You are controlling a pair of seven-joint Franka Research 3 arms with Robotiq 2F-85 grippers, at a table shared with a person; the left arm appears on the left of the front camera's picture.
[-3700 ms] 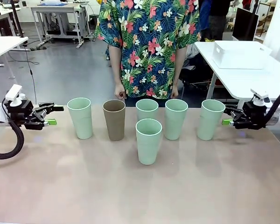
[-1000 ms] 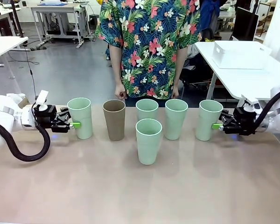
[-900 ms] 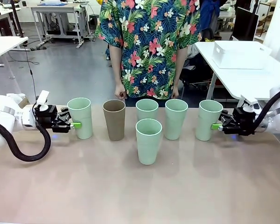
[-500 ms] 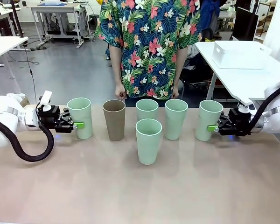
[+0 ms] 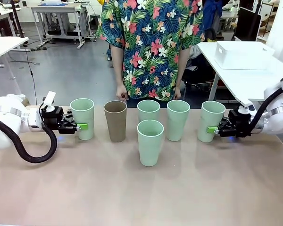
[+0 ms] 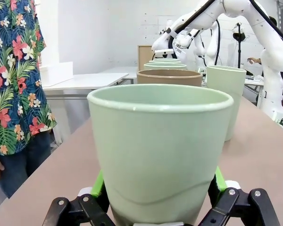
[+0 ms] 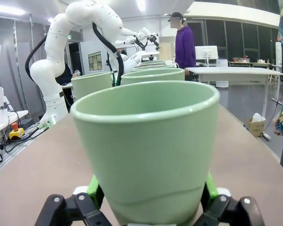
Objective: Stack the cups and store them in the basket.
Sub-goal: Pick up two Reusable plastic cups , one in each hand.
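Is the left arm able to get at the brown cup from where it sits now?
Probably not directly. The left gripper has its fingers on either side of the end green cup, which stands between it and the brown cup. It would likely have to clear that cup first, going over or around.

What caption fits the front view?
Left end effector straddles the leftmost pale mint green tapered tumbler, right end effector the rightmost tumbler, person standing opposite.

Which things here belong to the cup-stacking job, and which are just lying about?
For the job:
- five mint green cups
- brown cup

Just lying about:
- white basket, over on the side table
- dark monitor
- far workbench
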